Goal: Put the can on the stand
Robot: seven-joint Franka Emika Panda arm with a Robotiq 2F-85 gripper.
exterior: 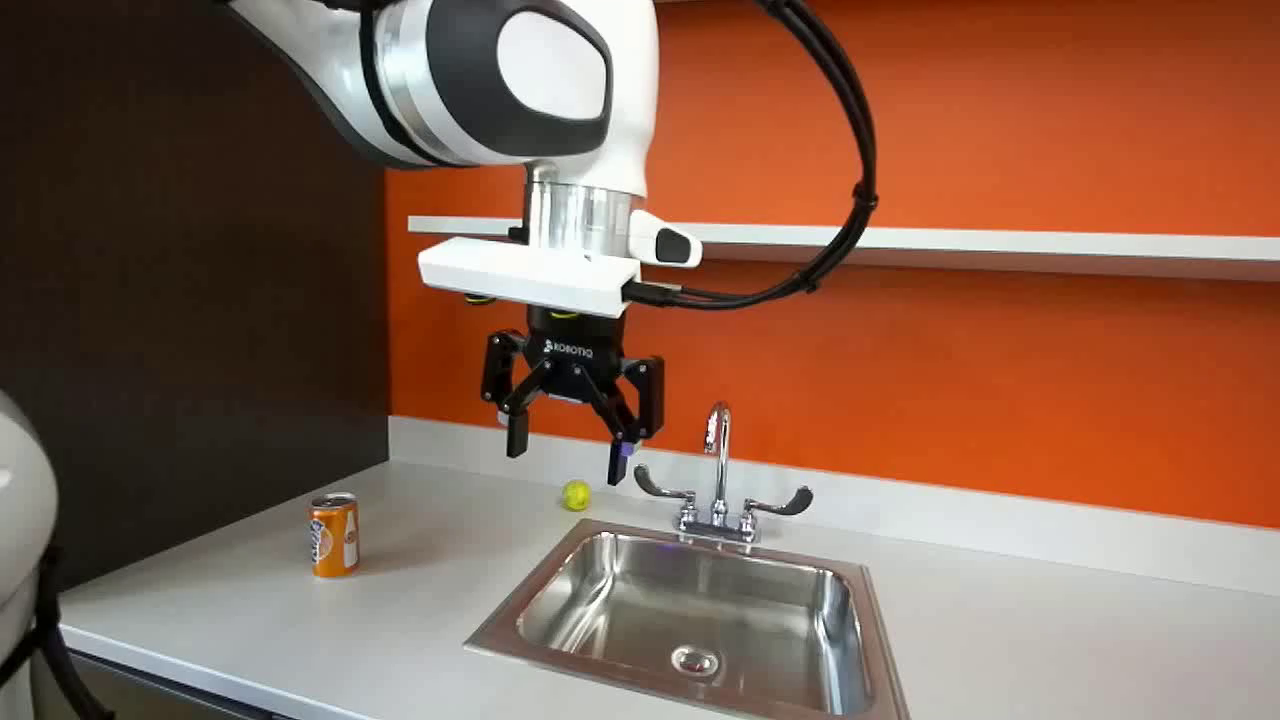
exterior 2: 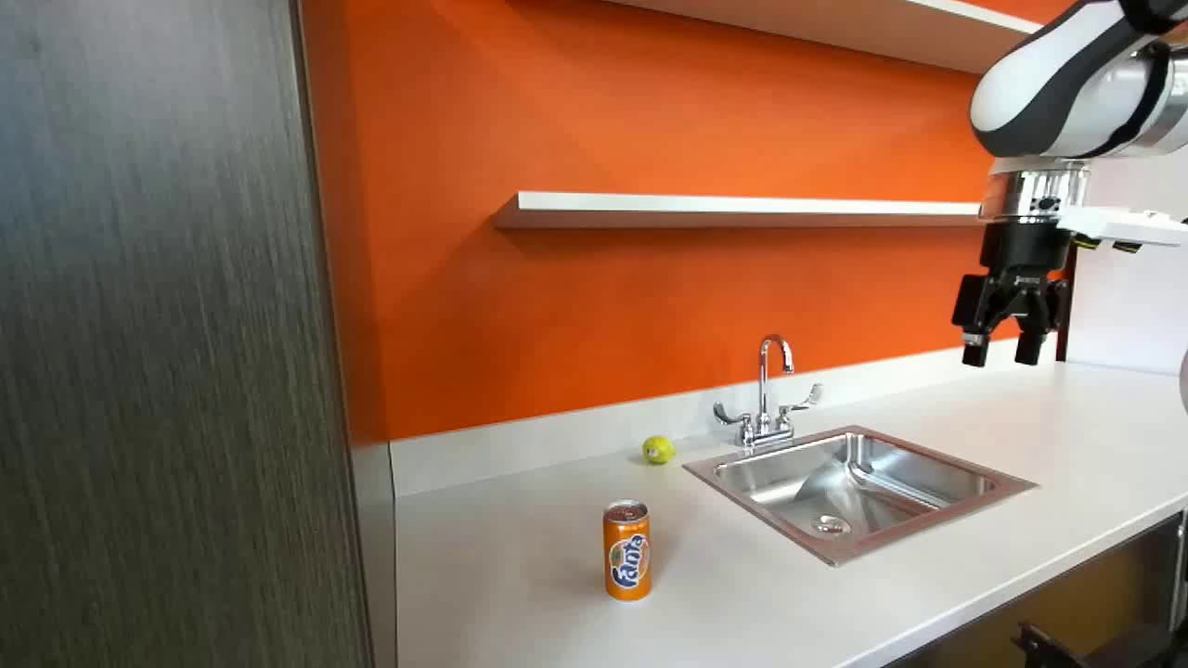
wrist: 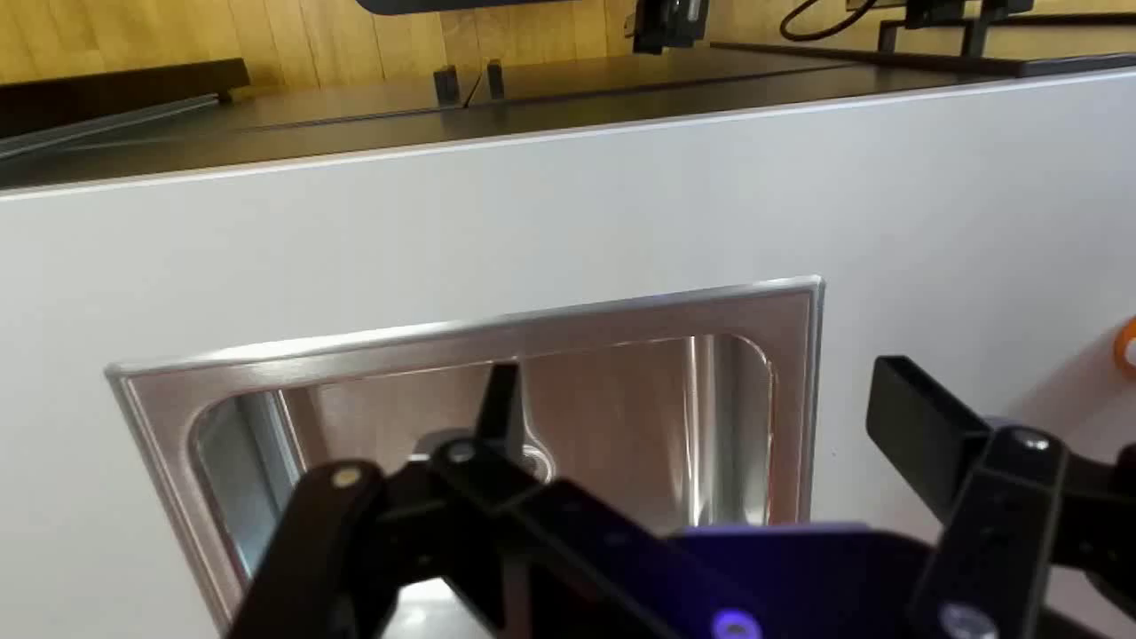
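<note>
The can (exterior: 334, 535) stands upright at lower left in an exterior view, below empty, parted jaws near centre.

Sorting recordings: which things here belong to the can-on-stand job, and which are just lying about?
Job:
orange cylindrical metal can
long thin white wall shelf
open black two-fingered hand

Just there:
small round yellow-green object
rectangular steel sink
curved chrome faucet
</note>
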